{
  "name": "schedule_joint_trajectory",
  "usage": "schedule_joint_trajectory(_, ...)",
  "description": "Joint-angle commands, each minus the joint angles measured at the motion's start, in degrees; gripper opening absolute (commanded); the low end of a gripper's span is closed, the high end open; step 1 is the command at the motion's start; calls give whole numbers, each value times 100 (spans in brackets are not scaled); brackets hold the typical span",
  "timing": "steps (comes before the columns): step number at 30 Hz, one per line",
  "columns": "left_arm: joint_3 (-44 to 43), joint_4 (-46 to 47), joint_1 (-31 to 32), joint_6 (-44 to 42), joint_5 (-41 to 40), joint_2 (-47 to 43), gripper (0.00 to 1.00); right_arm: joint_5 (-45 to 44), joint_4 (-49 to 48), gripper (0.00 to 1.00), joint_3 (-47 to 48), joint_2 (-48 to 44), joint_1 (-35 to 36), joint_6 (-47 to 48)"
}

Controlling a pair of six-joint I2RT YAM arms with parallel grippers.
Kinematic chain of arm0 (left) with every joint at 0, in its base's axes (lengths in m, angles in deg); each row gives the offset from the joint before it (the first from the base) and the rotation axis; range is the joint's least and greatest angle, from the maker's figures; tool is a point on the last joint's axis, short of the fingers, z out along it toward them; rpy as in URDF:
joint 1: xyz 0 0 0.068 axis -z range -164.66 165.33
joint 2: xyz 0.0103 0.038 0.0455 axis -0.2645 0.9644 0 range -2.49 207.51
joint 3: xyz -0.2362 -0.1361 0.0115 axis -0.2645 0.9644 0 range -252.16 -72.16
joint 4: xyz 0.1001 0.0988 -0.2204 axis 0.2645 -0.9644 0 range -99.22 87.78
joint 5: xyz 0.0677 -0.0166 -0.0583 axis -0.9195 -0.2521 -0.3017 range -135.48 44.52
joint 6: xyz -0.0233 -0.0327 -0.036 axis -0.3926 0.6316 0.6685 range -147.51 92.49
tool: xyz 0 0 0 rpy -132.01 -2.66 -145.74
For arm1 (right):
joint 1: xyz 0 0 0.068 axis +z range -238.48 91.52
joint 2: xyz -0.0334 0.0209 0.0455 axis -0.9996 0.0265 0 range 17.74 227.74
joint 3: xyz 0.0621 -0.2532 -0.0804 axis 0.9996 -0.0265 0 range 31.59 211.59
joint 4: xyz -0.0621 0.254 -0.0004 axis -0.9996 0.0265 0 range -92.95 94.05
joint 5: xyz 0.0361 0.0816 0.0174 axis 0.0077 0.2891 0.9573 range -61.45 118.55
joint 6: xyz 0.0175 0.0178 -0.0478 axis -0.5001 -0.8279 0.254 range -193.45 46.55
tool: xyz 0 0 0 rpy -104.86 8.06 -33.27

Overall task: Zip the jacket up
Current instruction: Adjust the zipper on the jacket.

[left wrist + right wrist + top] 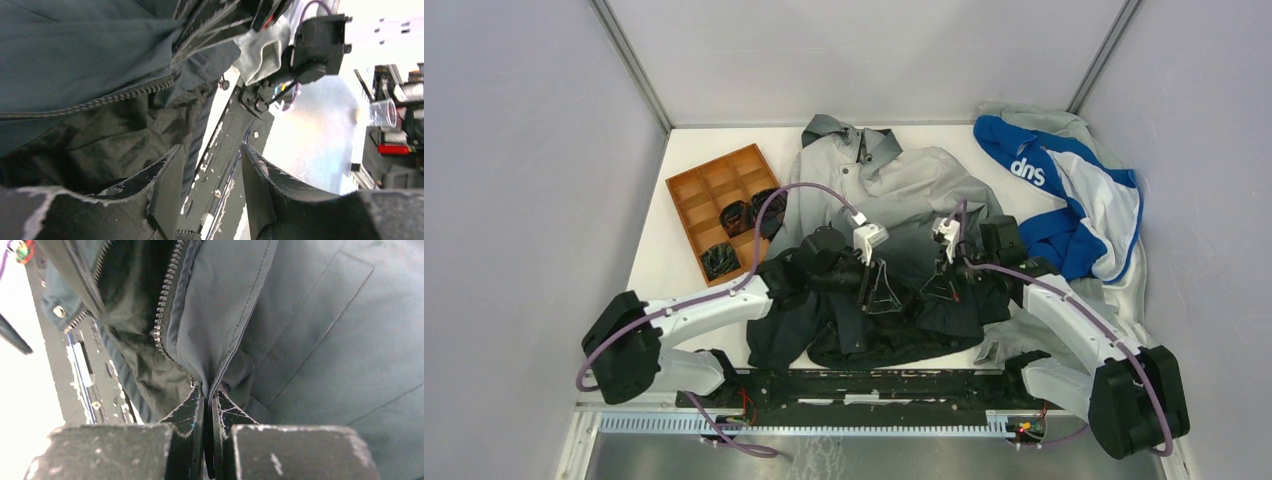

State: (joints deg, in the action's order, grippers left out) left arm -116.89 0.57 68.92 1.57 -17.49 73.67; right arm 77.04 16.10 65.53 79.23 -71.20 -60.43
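Toward the left edge of the desk we see a wooden tray; right of it our left tool hangs over the dark hem of the jacket, jaws apart and holding nothing. The jacket lies mid-desk, collar toward the far edge, and our right tool is pinched tight on a fold of it beside the zipper.

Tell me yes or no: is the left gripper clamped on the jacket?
No. In the left wrist view the left gripper stands open with an empty gap, the jacket off to one side.
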Motion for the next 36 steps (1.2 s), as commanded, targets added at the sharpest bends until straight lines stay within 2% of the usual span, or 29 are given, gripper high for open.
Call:
schedule_joint_trajectory(1,27,-170,-55,28,-833,-675,55,-408,672,0,195,280,-14,970)
schedule_joint_trajectory(6,181,-150,-76,300,-1379,-1160,55,-445,896,0,160,742,1,1224)
schedule_joint_trajectory(14,595,-67,-80,696,-1823,-1898,56,-802,593,4,286,1151,-14,852)
schedule_joint_trajectory(19,810,-25,-74,903,-1925,-2174,56,-831,556,12,298,1198,-19,799)
schedule_joint_trajectory(24,872,-88,-73,942,-2022,-2340,56,-626,621,27,289,1046,-16,857)
schedule_joint_trajectory(36,865,-243,-80,950,-2129,-2600,56,-675,894,43,440,766,-69,1027)
